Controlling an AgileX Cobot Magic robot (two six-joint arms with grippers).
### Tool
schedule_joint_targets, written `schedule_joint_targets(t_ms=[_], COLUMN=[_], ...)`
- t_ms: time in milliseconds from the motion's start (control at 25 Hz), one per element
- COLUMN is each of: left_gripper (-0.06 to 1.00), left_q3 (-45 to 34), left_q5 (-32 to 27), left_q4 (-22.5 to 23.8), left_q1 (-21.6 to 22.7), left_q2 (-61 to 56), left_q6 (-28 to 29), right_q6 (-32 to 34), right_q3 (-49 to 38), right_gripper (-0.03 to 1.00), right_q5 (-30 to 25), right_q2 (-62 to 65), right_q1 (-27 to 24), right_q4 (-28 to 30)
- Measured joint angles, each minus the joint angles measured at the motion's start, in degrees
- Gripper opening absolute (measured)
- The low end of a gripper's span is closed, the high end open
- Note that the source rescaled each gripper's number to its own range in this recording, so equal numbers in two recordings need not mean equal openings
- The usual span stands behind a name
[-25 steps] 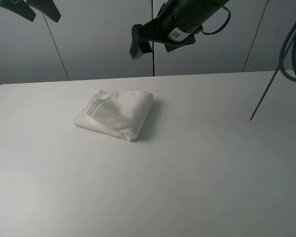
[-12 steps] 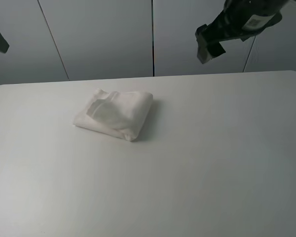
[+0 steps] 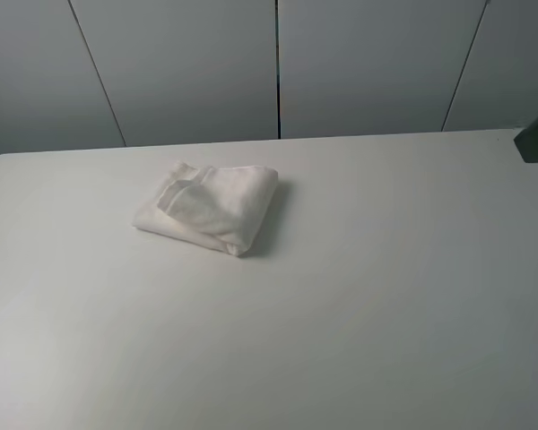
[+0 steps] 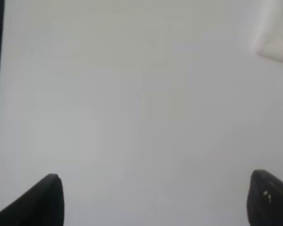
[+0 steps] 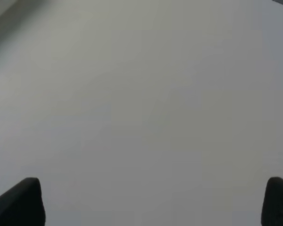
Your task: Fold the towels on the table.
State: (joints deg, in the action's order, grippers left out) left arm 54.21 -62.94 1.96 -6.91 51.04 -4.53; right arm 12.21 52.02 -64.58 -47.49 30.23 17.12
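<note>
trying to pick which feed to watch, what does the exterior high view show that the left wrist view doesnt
Only the exterior high view shows the whole white terry cloth towel lying folded in a compact bundle, the grey panelled wall behind, and the far edge of the table. Only the left wrist view shows the left hand, its two dark fingertips spread wide with nothing between them; the towel is just a blurred corner at its frame edge. Both show the plain white matte tabletop.
</note>
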Motion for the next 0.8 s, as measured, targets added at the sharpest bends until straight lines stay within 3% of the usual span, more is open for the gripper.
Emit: schedule_joint_targets(t_ms=[240, 560, 800], left_gripper=[1.00, 1.00, 1.00], left_q3=[-5.3, -11.0, -14.8], left_q5=[-6.2, -7.0, -7.2], left_q4=[1.5, 1.0, -2.0], left_q1=[0.0, 0.0, 0.0], left_q2=[-16.4, -36.0, -49.4], left_q6=[4.1, 7.2, 8.1], right_q6=[0.3, 0.1, -2.3], right_q3=[-1.7, -1.8, -4.8], right_gripper=[1.00, 1.00, 1.00], right_q5=[-5.0, -5.3, -5.3], right_q2=[18.6, 36.7, 45.5], right_q1=[0.0, 0.0, 0.0], right_q4=[0.0, -4.2, -4.9])
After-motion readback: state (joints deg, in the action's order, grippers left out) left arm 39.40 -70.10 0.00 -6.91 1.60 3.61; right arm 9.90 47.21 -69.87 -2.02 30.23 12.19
